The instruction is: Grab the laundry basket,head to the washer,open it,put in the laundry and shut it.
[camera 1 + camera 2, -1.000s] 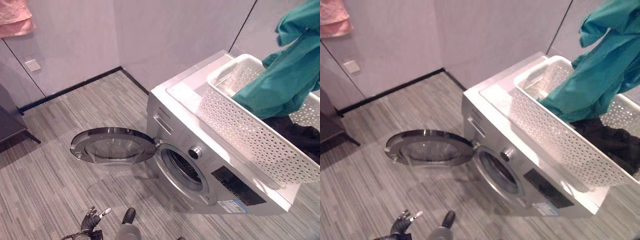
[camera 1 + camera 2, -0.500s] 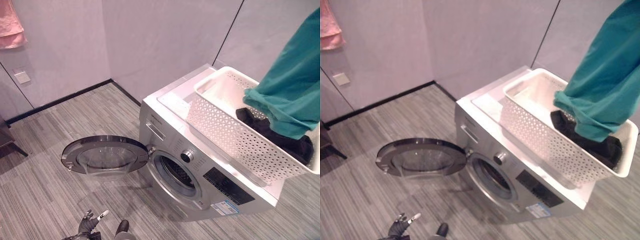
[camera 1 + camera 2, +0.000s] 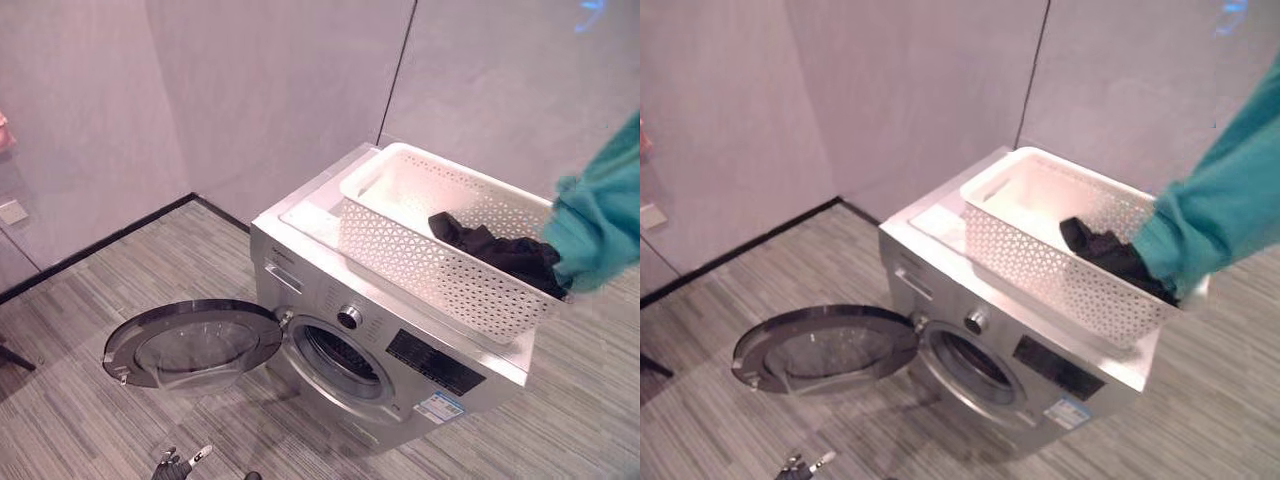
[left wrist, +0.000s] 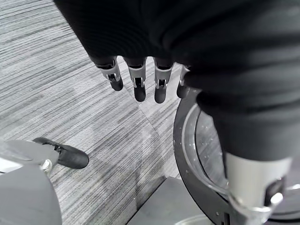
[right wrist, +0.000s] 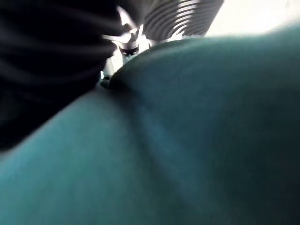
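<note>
The silver washer (image 3: 400, 352) stands against the wall. Its round door (image 3: 190, 340) is swung wide to the left, leaving the drum opening (image 3: 336, 352) bare. On the washer's top sits the white lattice basket (image 3: 420, 250) with a black garment (image 3: 495, 248) in its right end. A teal garment (image 3: 600, 215) hangs in the air past the basket's right end, clear of it. It drapes over my right hand (image 5: 124, 40), which holds it. My left hand (image 4: 138, 75) hangs low over the floor beside the open door (image 4: 206, 140), fingers straight and holding nothing.
Grey walls close in behind the washer, with a black skirting (image 3: 100, 250) along the floor and a wall socket (image 3: 12, 211) at the far left. Striped grey floor stretches in front of and left of the washer.
The camera has shifted, so the washer sits more to the middle. The teal garment has come up out of the basket and off to the right; the black garment stays inside.
</note>
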Tool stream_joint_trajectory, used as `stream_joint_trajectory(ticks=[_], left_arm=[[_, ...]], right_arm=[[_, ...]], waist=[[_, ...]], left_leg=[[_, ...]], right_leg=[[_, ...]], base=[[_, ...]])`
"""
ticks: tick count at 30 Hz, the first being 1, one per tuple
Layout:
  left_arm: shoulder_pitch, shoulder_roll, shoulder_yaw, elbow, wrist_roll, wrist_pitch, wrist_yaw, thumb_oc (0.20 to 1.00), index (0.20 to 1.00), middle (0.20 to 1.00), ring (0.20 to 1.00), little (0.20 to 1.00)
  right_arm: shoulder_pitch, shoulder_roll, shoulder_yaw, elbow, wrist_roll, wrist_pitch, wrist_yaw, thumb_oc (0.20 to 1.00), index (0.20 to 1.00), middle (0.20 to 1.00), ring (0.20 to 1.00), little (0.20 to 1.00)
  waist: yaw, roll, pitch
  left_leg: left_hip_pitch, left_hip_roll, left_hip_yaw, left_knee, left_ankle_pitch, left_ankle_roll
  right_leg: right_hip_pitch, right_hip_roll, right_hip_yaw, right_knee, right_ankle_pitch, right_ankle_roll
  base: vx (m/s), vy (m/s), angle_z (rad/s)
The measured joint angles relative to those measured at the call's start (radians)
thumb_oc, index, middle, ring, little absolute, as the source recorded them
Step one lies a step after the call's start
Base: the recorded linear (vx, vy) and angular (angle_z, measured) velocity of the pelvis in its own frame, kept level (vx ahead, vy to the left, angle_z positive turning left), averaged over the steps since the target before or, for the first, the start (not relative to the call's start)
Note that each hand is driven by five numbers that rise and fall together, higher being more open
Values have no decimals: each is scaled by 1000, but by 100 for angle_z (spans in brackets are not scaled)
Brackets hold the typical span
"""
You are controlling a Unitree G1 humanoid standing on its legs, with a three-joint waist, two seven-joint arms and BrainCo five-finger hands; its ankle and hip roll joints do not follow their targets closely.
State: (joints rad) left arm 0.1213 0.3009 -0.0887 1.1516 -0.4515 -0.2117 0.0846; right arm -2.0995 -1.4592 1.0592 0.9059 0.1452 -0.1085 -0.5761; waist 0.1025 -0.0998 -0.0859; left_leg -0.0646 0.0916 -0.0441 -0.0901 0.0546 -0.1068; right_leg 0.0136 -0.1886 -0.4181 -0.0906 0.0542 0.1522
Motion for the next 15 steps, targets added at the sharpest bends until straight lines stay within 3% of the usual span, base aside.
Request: stream_joint_trajectory(ticks=[5, 14, 15], left_arm=[[2, -13, 7, 8, 0, -1, 0, 1000, 1000, 1000, 1000, 1000], [8, -76, 46, 18, 21, -1, -1, 1000, 1000, 1000, 1000, 1000], [16, -85, 47, 20, 22, -1, -2, 1000, 1000, 1000, 1000, 1000]], right_arm=[[45, -59, -81, -112, 0, -21, -47, 200, 200, 200, 200, 200], [287, -172, -344, -256, 37, -89, -100, 200, 200, 200, 200, 200], [351, -183, -388, -278, 37, -91, -98, 200, 200, 200, 200, 200]], waist=[[-30, 28, -3], [-57, 57, 15], [-60, 82, 19]], left_leg=[[14, -2, 21, -1, -6, 9], [28, -5, 56, -1, -13, 19], [30, -8, 58, -1, -13, 21]], right_leg=[[0, -4, 21, -5, -1, 8], [-11, -10, 58, -5, 12, 4], [-12, -13, 63, -5, 12, 6]], base=[[15, 20, -12], [1, 18, -12], [-7, 15, -11]])
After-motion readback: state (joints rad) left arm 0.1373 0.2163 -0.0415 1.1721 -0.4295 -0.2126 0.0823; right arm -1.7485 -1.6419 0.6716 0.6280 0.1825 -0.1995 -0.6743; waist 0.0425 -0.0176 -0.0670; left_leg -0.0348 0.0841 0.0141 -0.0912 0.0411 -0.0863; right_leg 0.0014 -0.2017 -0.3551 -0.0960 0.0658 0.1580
